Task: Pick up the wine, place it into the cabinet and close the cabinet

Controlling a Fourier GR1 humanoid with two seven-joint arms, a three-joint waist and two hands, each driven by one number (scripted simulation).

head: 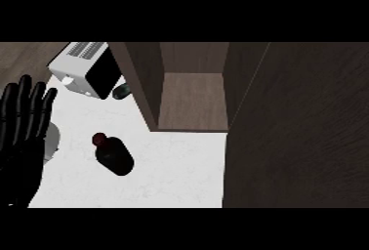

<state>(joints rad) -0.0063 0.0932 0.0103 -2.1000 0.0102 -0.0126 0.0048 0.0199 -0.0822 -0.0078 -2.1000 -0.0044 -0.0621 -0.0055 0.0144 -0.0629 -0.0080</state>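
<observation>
The left hand (25, 127) is seen nearest the viewer, at the left edge of the head view, held open with its fingers straight and pointing up; it is at rest and nothing is held in it. The right hand is not seen anywhere in the view.

The wine (113, 154), a dark bottle with a reddish cap, is found standing on the white counter (173, 171), just to the right of the left hand but not touched by it. Beyond and to the right of the bottle, the cabinet (192, 97) is seen with its interior exposed and a bare wooden shelf inside. A large dark wooden panel (296, 127) fills the right side of the view; it is judged to be the cabinet's open door, though this cannot be told for certain. Further back on the counter, a white appliance with a dark front (86, 68) is placed near the far left corner, and a small dark round object (121, 90) is seen just beside it, against the cabinet's side wall.

The picking-up step is judged not yet begun, since the bottle is untouched. For the next move, a hand would have to be brought to the bottle and curled round its body, so that it can be lifted upright toward the open shelf.
</observation>
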